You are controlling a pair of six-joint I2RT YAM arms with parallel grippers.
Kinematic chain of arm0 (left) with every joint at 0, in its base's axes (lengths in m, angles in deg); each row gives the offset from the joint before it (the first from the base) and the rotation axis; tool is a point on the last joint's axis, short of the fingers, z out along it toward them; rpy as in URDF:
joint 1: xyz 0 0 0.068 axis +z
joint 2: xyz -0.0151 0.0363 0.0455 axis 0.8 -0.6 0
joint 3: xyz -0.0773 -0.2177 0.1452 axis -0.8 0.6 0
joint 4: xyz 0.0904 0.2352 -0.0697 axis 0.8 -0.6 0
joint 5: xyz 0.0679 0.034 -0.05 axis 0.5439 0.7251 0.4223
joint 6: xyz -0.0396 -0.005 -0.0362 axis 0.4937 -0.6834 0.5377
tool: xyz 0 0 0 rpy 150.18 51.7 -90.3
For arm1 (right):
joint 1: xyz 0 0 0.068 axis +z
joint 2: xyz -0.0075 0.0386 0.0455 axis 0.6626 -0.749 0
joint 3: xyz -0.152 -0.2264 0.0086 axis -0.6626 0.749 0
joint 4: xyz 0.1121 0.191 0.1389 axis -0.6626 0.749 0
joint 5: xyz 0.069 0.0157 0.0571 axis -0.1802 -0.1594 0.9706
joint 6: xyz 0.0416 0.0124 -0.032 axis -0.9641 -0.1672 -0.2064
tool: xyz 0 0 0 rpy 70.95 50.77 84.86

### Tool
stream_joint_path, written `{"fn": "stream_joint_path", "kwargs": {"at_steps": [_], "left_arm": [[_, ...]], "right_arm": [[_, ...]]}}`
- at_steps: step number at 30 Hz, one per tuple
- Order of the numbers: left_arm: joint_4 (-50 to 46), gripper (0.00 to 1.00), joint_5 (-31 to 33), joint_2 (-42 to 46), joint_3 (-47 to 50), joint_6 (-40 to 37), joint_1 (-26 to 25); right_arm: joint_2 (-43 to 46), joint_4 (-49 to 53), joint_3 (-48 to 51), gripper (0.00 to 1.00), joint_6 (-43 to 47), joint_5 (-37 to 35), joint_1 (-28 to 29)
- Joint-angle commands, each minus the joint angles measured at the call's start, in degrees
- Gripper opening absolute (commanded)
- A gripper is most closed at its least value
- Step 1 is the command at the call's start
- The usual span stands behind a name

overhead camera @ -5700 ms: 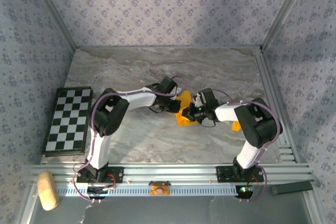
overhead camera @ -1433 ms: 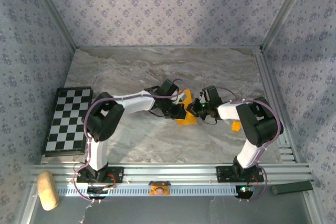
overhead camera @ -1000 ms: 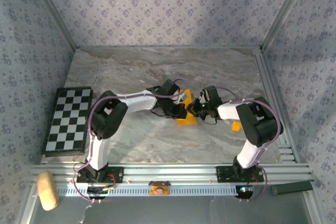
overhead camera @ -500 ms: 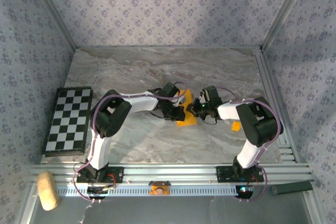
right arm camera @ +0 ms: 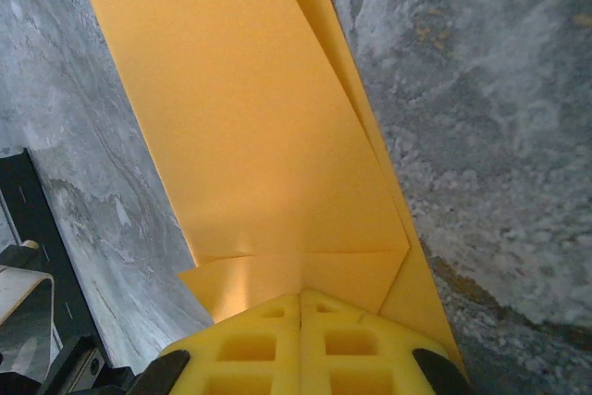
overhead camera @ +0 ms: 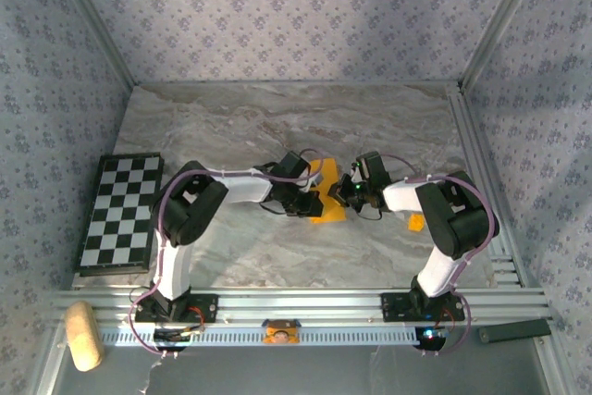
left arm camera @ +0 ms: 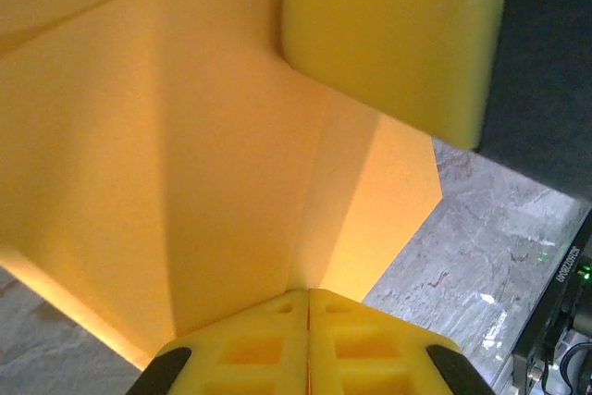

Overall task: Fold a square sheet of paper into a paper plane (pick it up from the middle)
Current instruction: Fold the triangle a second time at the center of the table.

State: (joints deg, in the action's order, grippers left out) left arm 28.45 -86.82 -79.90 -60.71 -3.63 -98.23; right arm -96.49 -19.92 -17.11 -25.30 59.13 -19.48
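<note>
— Looking down from above, where do we find the folded orange-yellow paper sheet (overhead camera: 327,210)?

— We find it near the middle of the grey marbled counter (overhead camera: 231,127), a touch toward 3 o'clock, lying between the two arms.

— How do we read the left end effector (overhead camera: 314,199)?

— It meets the sheet from the 9 o'clock side. In its wrist view we see the yellow fingers (left arm camera: 277,321) pressed together with their tips against the paper, so it is pressing on the sheet. Creases run across the paper above them.

— And the right end effector (overhead camera: 339,193)?

— It comes in from 3 o'clock. Its wrist view shows its yellow fingers (right arm camera: 277,316) closed on a folded edge, with layered flaps of the sheet stretching away toward 12 o'clock over the counter.

— What else do we see on the counter?

— A black-and-white chequered board (overhead camera: 120,213) lies at the 9 o'clock edge, well apart from the paper. A tiny orange scrap (overhead camera: 416,222) sits toward 3 o'clock, just beside the right arm.
</note>
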Motion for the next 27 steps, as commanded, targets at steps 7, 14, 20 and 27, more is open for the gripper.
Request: {"fn": "stream_joint_path", "kwargs": {"at_steps": [7, 14, 20, 27], "left_arm": [[-2.9, 0.08, -1.0, 3.2, 5.9, 1.7, 0.0], [-1.2, 0.08, -1.9, 5.0, 9.3, 2.8, 0.3], [1.0, 0.11, -3.3, 6.4, 11.7, 4.8, 1.0], [2.8, 0.12, -3.2, 13.5, 10.8, 5.7, 2.2]], "right_arm": [[-2.5, 4.6, 1.8, 0.04, 1.1, -3.4, -0.6], [-2.8, 4.5, 1.5, 0.04, 1.1, -3.3, -0.6], [-3.2, 4.3, 1.4, 0.04, 1.0, -3.0, -0.4], [-2.6, 4.2, 1.2, 0.04, 0.8, -2.7, -0.3]]}}
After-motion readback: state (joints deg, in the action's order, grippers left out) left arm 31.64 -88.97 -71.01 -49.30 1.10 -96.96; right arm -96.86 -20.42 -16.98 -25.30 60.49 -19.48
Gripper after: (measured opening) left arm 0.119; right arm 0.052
